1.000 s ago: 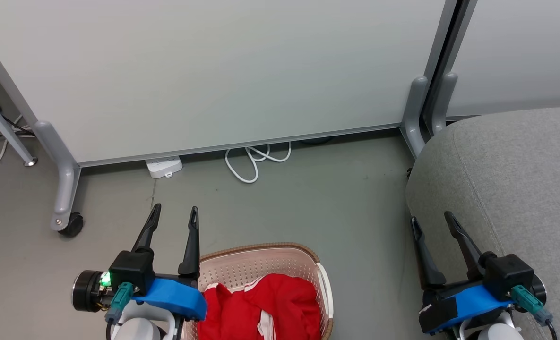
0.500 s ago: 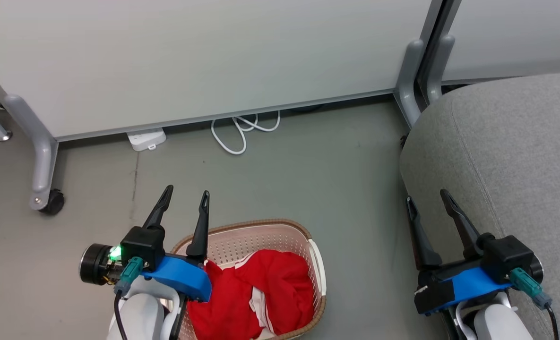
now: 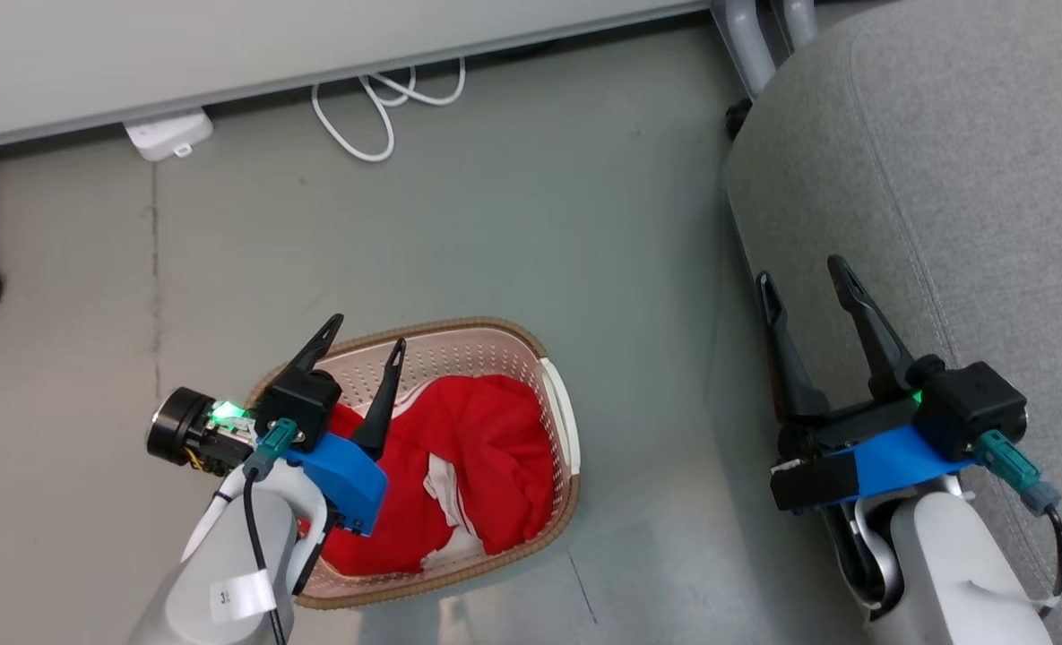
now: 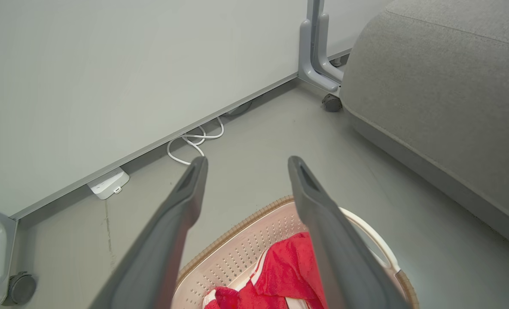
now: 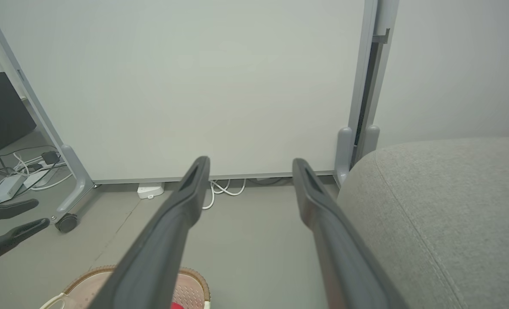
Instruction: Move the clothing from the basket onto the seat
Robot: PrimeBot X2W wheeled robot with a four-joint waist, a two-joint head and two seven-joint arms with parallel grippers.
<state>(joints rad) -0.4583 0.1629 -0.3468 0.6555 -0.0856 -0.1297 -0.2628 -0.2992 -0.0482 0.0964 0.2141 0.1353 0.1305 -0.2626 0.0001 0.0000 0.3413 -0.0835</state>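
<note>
Clothing (image 3: pixel 486 439) in basket (image 3: pixel 459 324) under left end effector (image 3: pixel 368 330), right end effector (image 3: pixel 801 271) by seat (image 3: pixel 943 134), both spread wide, empty

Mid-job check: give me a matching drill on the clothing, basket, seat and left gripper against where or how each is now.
1 clothing
2 basket
3 seat
4 left gripper

A on the floor
B open, over the basket's left end
C piled in the basket
D grey, beside the right gripper

Pairs: 1-C, 2-A, 3-D, 4-B
</note>
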